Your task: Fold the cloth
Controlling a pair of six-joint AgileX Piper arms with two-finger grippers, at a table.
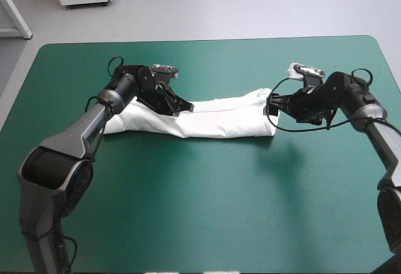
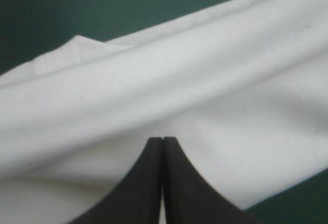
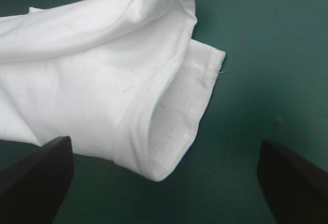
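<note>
Lying as a long folded band, the white T-shirt (image 1: 219,120) stretches left to right across the middle of the teal-green surface (image 1: 200,217), somewhat nearer its far edge. Over the band's left part, the left gripper (image 2: 163,140) has its black fingers pressed to a point with only a hairline between them, holding nothing, above the cloth. At the band's right end, the right gripper (image 3: 165,141) stands wide. The layered, hemmed end lies just ahead of it and between its fingers, not gripped. The step in hand looks like taking hold for a crosswise fold. To do it well, the right gripper should come in low along the surface and catch every layer at the hem before narrowing. It should then lift level with the left so the band does not unroll.
</note>
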